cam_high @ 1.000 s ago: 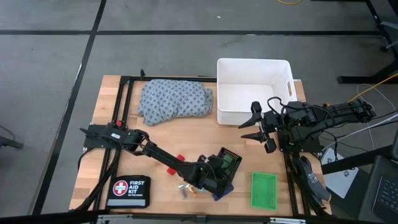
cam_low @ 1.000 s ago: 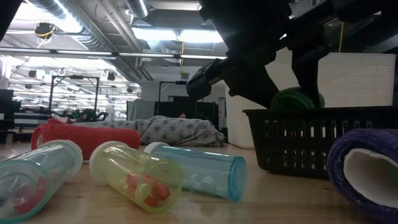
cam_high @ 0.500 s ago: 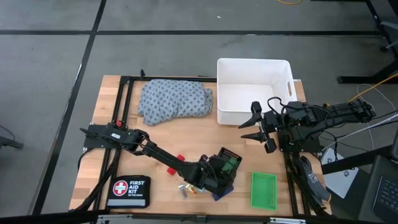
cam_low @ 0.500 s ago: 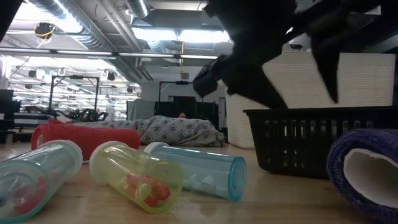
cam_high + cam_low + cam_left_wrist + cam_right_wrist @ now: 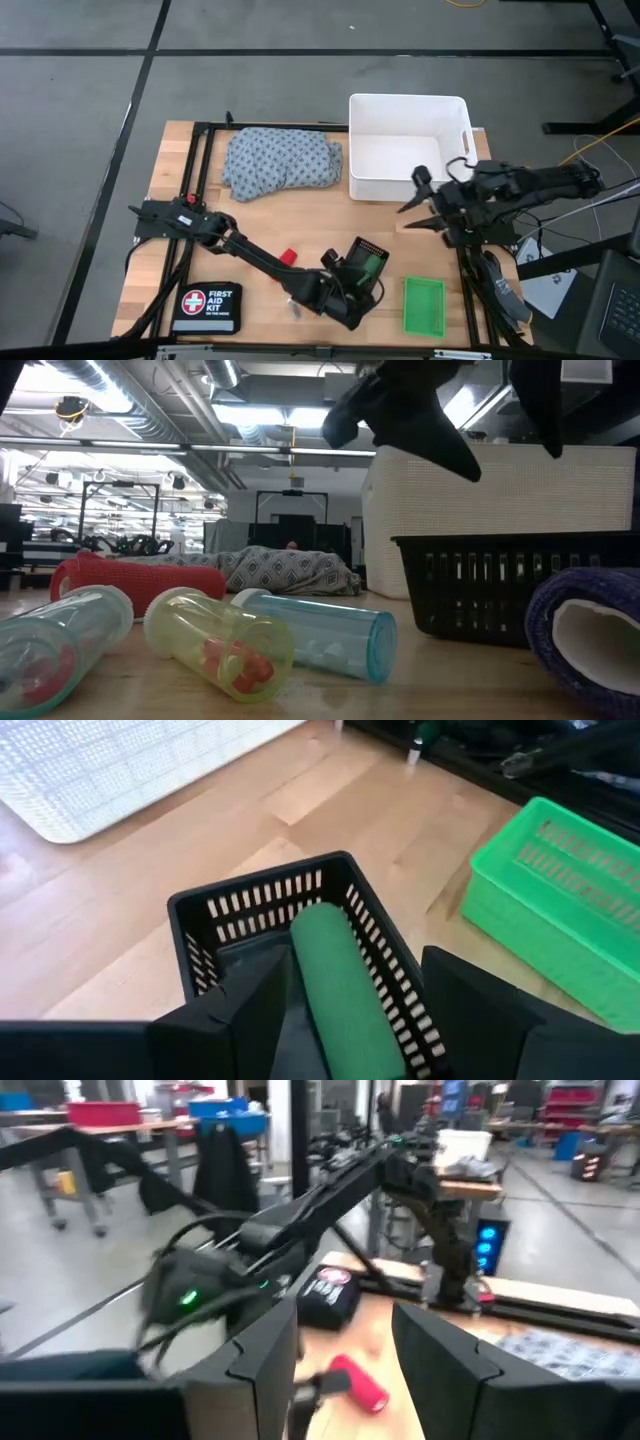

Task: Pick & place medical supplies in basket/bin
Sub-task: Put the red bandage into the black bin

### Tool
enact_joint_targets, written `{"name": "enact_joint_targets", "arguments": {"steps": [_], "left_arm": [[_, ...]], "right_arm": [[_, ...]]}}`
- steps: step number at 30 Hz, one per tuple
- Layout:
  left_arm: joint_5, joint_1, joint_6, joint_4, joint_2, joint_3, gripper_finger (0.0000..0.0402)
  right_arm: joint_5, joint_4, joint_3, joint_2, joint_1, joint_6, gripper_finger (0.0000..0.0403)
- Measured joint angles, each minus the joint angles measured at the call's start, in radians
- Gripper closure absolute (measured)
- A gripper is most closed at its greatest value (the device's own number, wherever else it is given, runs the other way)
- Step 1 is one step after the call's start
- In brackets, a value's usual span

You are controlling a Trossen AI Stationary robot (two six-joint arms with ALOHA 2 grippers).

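My left gripper (image 5: 352, 282) hangs open above the black mesh tray (image 5: 366, 260), touching nothing. In the left wrist view its fingers stand on either side of the green roll (image 5: 340, 992), which lies on its side on the floor of the tray (image 5: 215, 915). The low view shows that gripper (image 5: 510, 460) well above the tray (image 5: 510, 585). My right gripper (image 5: 412, 205) waits open in the air by the white tub's (image 5: 408, 145) near right corner. The red roll (image 5: 288, 257) and the blue roll (image 5: 590, 630) lie on the table. The dotted cloth (image 5: 280, 160) lies bunched left of the tub.
The green tray (image 5: 422, 304) sits right of the black tray at the near edge. Several clear pill tubes (image 5: 220, 640) lie near the left arm's wrist. The FIRST AID KIT pouch (image 5: 207, 306) lies at the near left. Bare wood shows mid-table between cloth and trays.
My left gripper held the green roll over the black tray, opened and let it go. The roll dropped into the tray and now lies there. The gripper then rose. My right gripper shifted slightly toward the right edge.
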Motion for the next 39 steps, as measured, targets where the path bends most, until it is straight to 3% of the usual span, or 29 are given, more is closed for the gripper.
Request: {"name": "enact_joint_targets", "arguments": {"steps": [4, 8, 15, 20, 24, 30, 39], "left_arm": [[-0.033, -0.042, -0.019, -0.055, -0.010, 0.000, 0.0176], [-0.137, -0.104, -0.092, -0.158, -0.046, 0.000, 0.0176], [-0.194, -0.197, -0.473, -0.453, -0.098, 0.001, 0.0176], [-0.100, -0.220, -0.806, -0.737, -0.098, -0.026, 0.0176], [0.032, -0.218, -0.949, -0.926, -0.097, -0.038, 0.0176], [0.197, -0.192, -0.939, -0.972, -0.098, -0.037, 0.0175], [0.295, -0.145, -0.841, -0.972, -0.098, -0.037, 0.0175]], "right_arm": [[-0.003, -0.114, 0.000, -0.164, 0.001, 0.023, 0.0236], [-0.007, -0.190, 0.000, -0.302, 0.001, 0.056, 0.0236], [0.023, -0.358, -0.048, -0.444, 0.001, 0.086, 0.0236], [0.040, -0.352, -0.151, -0.479, 0.001, 0.109, 0.0236], [0.058, -0.351, -0.203, -0.479, 0.001, 0.118, 0.0236], [0.050, -0.337, -0.225, -0.477, 0.001, 0.116, 0.0236], [0.049, -0.337, -0.225, -0.477, 0.001, 0.133, 0.0236]]}}
